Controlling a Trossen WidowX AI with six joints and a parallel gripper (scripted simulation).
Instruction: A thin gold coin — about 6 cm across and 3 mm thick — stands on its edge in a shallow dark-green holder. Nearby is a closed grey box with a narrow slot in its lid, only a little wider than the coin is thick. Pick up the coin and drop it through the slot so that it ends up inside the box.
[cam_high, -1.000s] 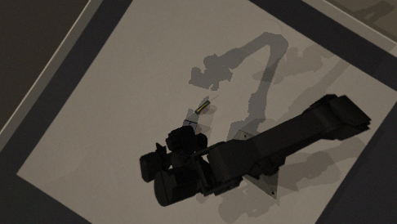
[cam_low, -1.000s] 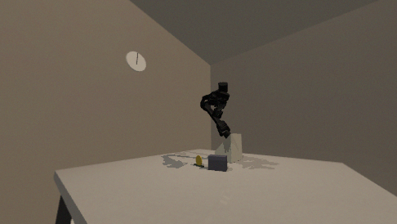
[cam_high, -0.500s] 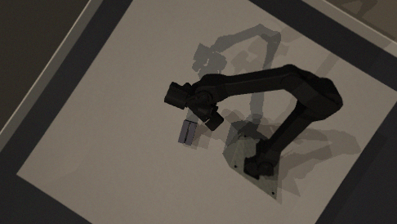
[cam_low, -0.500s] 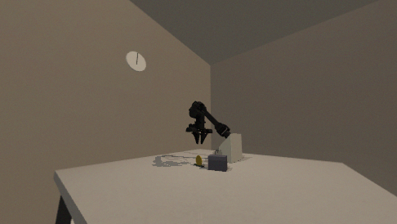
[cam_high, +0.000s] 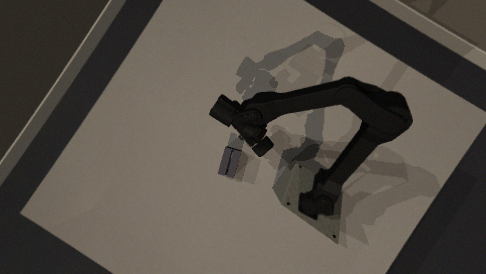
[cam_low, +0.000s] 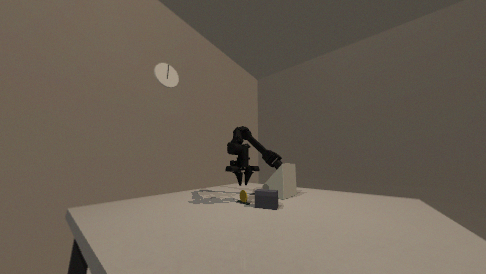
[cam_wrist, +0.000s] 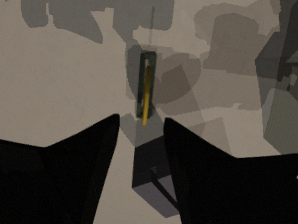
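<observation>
The coin (cam_wrist: 145, 99) stands untouched in its holder (cam_wrist: 148, 63) beside the box (cam_low: 266, 199), with the half-open, empty gripper (cam_low: 243, 176) hovering above, so everything remains to do

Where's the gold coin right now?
The gold coin stands on edge in its dark-green holder, beside the grey box, under the open gripper.
</observation>
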